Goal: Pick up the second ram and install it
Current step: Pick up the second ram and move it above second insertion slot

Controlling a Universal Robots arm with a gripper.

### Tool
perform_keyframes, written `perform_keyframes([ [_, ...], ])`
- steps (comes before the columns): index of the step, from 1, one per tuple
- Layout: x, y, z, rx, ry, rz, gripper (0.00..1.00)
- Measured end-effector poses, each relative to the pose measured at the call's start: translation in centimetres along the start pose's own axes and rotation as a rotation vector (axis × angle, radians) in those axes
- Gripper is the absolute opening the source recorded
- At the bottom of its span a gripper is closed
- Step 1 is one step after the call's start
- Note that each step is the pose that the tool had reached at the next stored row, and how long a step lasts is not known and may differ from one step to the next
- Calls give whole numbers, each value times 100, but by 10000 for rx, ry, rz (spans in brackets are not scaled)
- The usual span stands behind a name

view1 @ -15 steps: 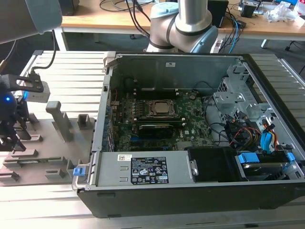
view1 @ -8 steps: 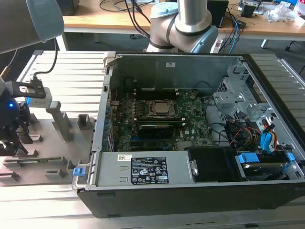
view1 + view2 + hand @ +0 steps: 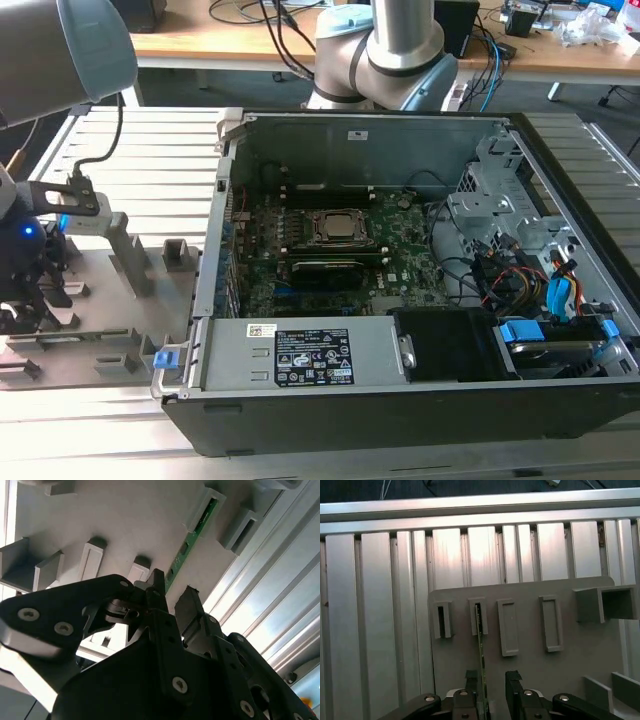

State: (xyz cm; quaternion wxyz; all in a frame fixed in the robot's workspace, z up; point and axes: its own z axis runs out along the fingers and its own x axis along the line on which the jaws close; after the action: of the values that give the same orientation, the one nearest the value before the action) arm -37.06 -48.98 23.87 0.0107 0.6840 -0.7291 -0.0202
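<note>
Jaws apart, nothing clamped. In both wrist views the second ram [image 3: 480, 650] [image 3: 192, 535] stands on edge in the grey holder tray [image 3: 535, 680], with its near end running into the gap between the two fingers [image 3: 512, 682]. It sits close in on one finger's inner face and clear of the other. Can't tell whether it actually touches the near one.

The far end of the stick is seated in a small raised slot block [image 3: 478, 625] on the tray. The neighbouring block [image 3: 441, 620] shows a dark open slot, and there are more raised blocks in the same row.

Exterior view: the jaws are down low over the tray at the exterior view's left, with the arm [image 3: 60, 50] coming in from the upper corner. The tray lies on the ribbed aluminium tabletop [image 3: 150, 150], just beside the open PC case [image 3: 400, 430] toward the exterior view's right.

Inside the case are the green motherboard [image 3: 400, 270], the CPU socket [image 3: 340, 228] mid-board, and the power supply [image 3: 300, 358] along the near wall. The robot base [image 3: 385, 50] stands behind the case.
</note>
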Motion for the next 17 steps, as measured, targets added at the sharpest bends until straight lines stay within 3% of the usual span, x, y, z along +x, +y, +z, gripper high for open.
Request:
perform_keyframes([
  [4,119,-10,61,0,2,-8,36],
  [10,125,-20,182,-1,9,-52,36],
  [17,99,-42,348,-7,24,-444,36],
])
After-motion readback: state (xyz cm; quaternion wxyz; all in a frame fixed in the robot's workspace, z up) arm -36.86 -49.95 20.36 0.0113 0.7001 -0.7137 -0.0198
